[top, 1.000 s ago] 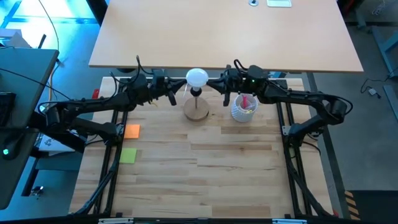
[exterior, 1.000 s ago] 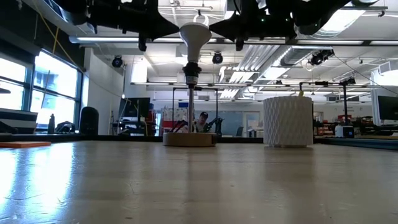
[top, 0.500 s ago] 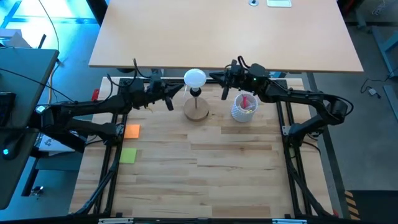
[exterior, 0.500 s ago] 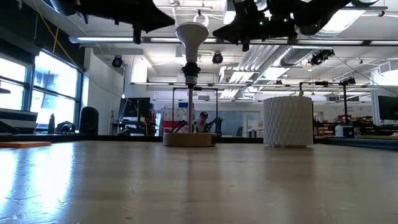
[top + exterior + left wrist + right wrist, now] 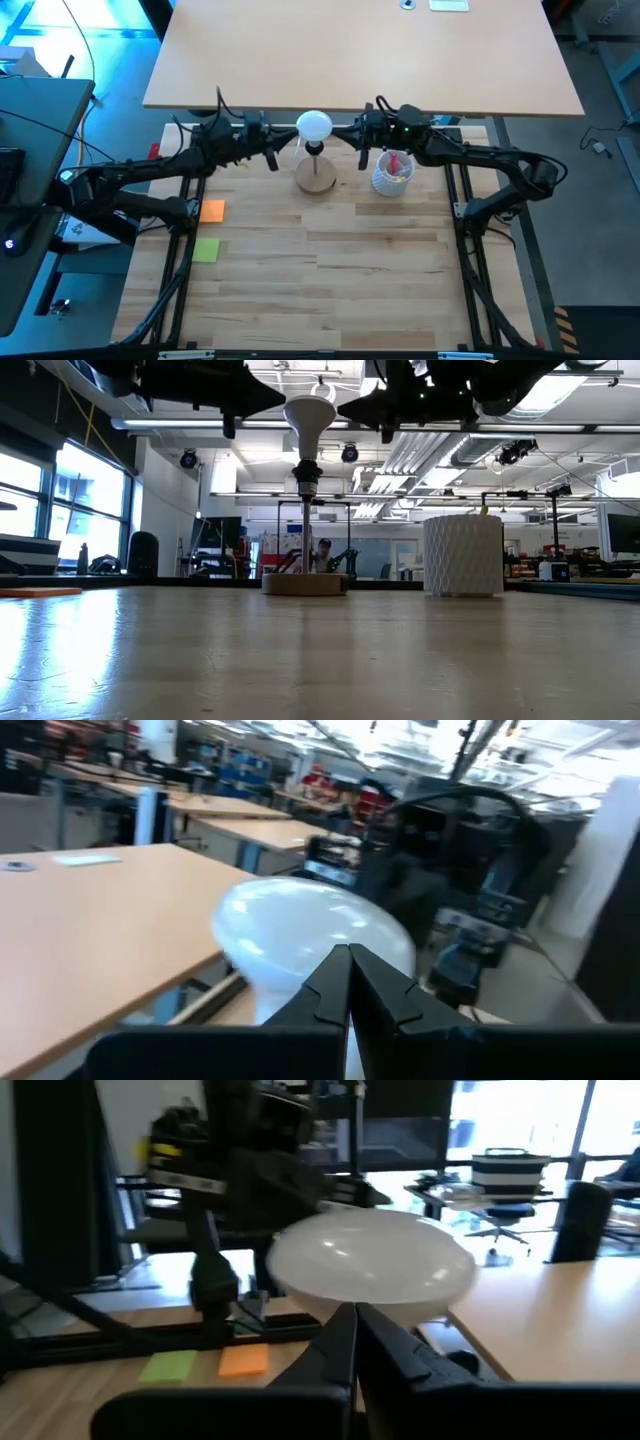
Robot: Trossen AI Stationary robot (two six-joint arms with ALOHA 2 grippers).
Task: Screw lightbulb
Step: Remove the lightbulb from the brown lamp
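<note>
1. One lightbulb (image 5: pixel 314 125) stands globe-up on the black-topped stem of a round wooden disc (image 5: pixel 316 178), toward the far edge of the wooden table (image 5: pixel 330 290), about midway between its left and right sides; in the low view its narrow neck (image 5: pixel 308 472) points straight down into the stem.
2. The left gripper (image 5: pixel 285 142) hangs just left of the globe, its jaws pressed fully together with nothing between them; its tip points at the bulb, and I cannot tell whether it touches it.
3. The right gripper (image 5: pixel 345 132) hangs just right of the globe, its jaws likewise pressed together and empty, tip aimed at the bulb from the opposite side.
4. Each wrist view shows the closed fingertips (image 5: pixel 347 982) directly in front of the white globe (image 5: pixel 372 1265).
5. A white latticed cup (image 5: pixel 392 176) holding pink items stands right of the disc, under the right arm.
6. An orange pad (image 5: pixel 212 210) and a green pad (image 5: pixel 206 250) lie near the table's left edge, well apart from the bulb.
</note>
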